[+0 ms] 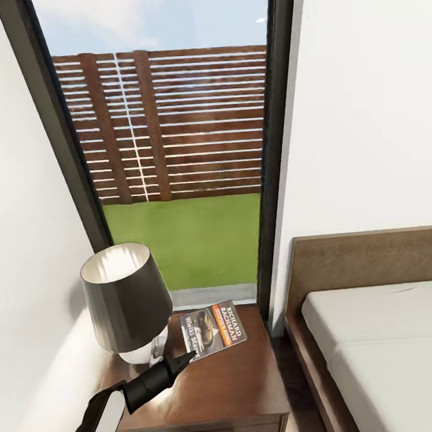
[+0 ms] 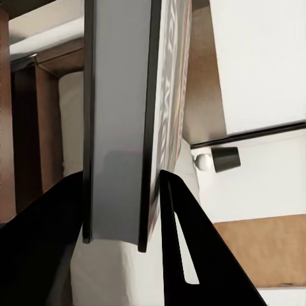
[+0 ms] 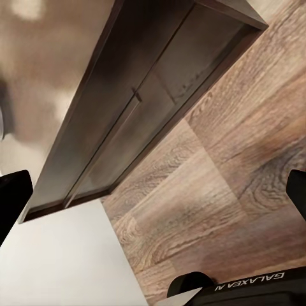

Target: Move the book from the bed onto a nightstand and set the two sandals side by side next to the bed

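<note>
- Over the nightstand (image 1: 215, 383), our left pincer (image 1: 187, 358) grips the book (image 1: 213, 328) by 1 edge; the left wrist view shows a finger pressed on each cover of the book (image 2: 121, 121), so the hold looks firm.
- We judge the step in hand to be setting the book down: it hangs tilted above the glossy top, apparently not yet resting on it.
- To do it well, we would lower until the book's far edge meets the wood, level it, then spread the fingers and draw back along the arm's own line, not upward through the cover.
- The lamp (image 1: 126, 299) stands just beside the pincer, toward the wall; any sideways swing risks knocking its shade.
- Open room lies on the bare half of the top, toward the bed (image 1: 386, 352), and near the front edge. We would keep the book well inside both edges so it cannot slide off.
- Our right pincer (image 3: 153, 191) hangs over the plank floor (image 3: 223, 191) near a dark wooden frame, its dark tips well apart with nothing between them.
- The sandals remain to be handled later.
</note>
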